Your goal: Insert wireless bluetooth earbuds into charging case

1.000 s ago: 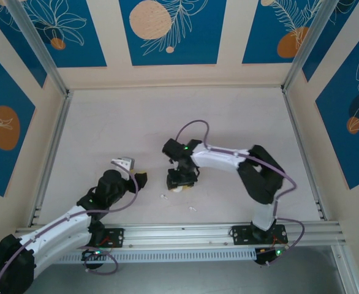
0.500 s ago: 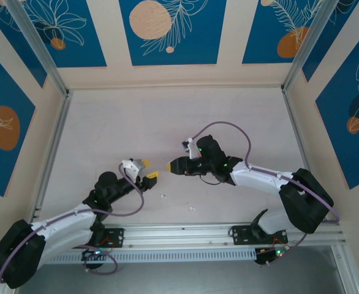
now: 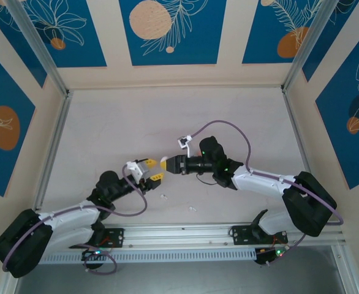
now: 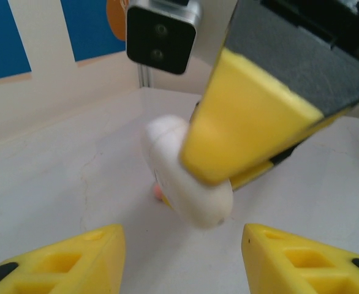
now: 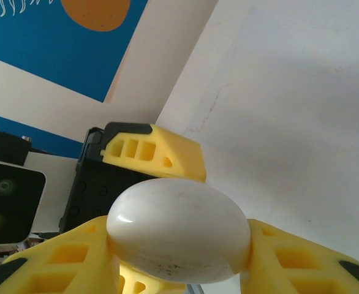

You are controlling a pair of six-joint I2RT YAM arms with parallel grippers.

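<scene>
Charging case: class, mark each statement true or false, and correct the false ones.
1. The right end effector grips the white charging case. True.
2. The left end effector grips it too. False: its jaws stand open, short of the case.
3. A white earbud lies on the table. True.
4. The end effectors point away from each other. False: they face each other.
</scene>
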